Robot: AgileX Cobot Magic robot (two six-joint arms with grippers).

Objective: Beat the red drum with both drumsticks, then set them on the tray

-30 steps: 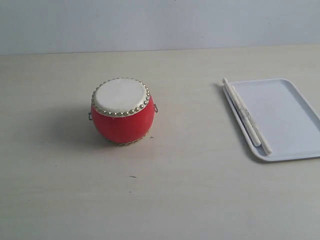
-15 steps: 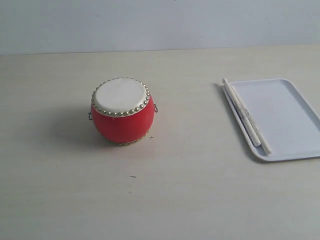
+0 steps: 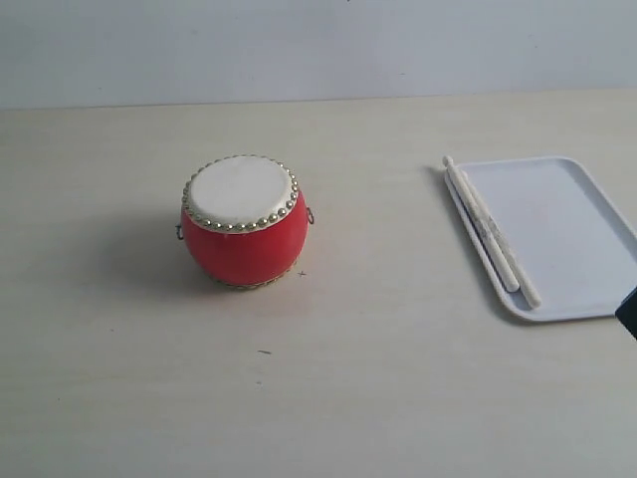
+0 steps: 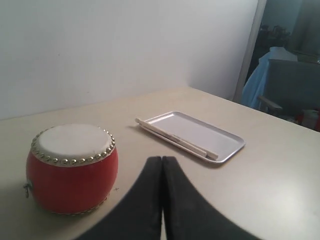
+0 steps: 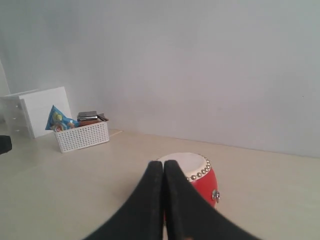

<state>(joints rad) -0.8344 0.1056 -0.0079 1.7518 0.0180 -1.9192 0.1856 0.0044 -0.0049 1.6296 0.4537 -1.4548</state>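
Note:
The red drum (image 3: 241,219) stands upright on the table, left of the middle, its cream skin ringed with gold studs. Both drumsticks (image 3: 490,231) lie side by side along the left rim of the white tray (image 3: 567,229) at the right. My left gripper (image 4: 162,160) is shut on nothing, back from the drum (image 4: 72,167), the tray (image 4: 200,131) and the drumsticks (image 4: 175,140). My right gripper (image 5: 163,164) is shut and empty too, with the drum (image 5: 197,172) partly hidden behind its fingers. Only a dark corner of the right arm (image 3: 627,311) shows in the exterior view.
A white mesh basket (image 5: 82,135) with a blue snack bag (image 5: 57,120) and a white box (image 5: 42,107) sit far off on the table. Off the table's end are a blue cloth and dark furniture (image 4: 277,75).
A dark part of the right arm has come into the exterior view at its right edge, just below the tray. Drum, tray and drumsticks have not moved.

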